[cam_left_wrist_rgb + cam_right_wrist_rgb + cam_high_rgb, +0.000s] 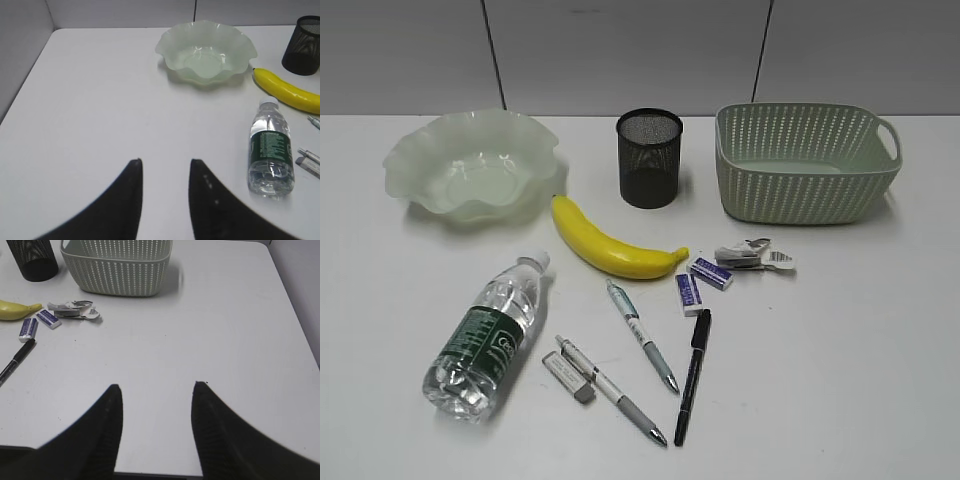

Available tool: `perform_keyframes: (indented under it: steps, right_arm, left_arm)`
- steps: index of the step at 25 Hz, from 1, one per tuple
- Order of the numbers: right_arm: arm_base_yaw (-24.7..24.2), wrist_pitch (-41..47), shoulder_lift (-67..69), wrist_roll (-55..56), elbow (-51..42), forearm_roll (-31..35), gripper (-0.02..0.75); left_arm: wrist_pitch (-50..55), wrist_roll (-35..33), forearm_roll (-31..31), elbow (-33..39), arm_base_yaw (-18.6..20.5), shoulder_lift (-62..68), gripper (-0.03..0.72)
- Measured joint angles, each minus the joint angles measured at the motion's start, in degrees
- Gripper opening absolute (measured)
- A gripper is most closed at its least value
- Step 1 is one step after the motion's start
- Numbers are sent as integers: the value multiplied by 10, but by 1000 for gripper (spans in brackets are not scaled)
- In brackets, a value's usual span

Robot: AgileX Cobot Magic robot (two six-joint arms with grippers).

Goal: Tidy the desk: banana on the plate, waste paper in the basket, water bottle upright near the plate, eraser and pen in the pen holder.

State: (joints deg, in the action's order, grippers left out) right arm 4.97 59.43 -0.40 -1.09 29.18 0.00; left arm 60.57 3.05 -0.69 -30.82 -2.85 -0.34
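The banana (616, 248) lies on the desk (840, 340) in front of the empty wavy green plate (472, 166). The water bottle (488, 338) lies on its side at the front left. The black mesh pen holder (649, 157) and the green basket (806, 160) stand at the back. The crumpled waste paper (754, 256) lies in front of the basket, beside two erasers (710, 272) (689, 294). Three pens (642, 335) (692, 374) (612, 389) lie at the front. My left gripper (165, 162) is open and empty above bare desk, left of the bottle (270, 148). My right gripper (157, 386) is open and empty, right of the waste paper (75, 310).
A small grey-and-white eraser-like block (568, 377) lies beside the left pen. Grey partition walls stand behind the desk. Neither arm shows in the exterior view.
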Motion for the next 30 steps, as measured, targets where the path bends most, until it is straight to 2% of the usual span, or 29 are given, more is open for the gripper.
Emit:
perform_keyframes:
  steps: [30]
  right_arm:
    - [0, 0, 0, 0, 0, 0, 368]
  left_arm:
    - [0, 0, 0, 0, 0, 0, 237]
